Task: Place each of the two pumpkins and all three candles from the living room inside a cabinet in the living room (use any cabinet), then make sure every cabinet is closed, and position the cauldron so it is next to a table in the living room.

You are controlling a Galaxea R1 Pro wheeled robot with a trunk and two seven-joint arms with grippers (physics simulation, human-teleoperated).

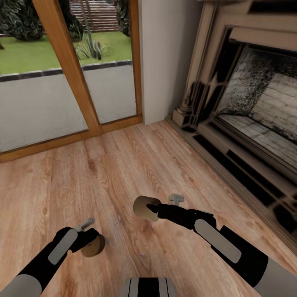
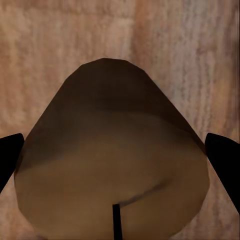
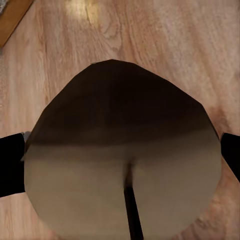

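We see each arm carrying a candle above the wooden floor [image 1: 123, 173]. Our left gripper [image 1: 91, 243] is closed around one candle [image 1: 93, 246], low and near on the left. Our right gripper [image 1: 152, 208] is clamped on the second candle [image 1: 145, 207], farther forward, with the stone fireplace [image 1: 247, 103] to the right and the glass door [image 1: 62, 66] ahead.
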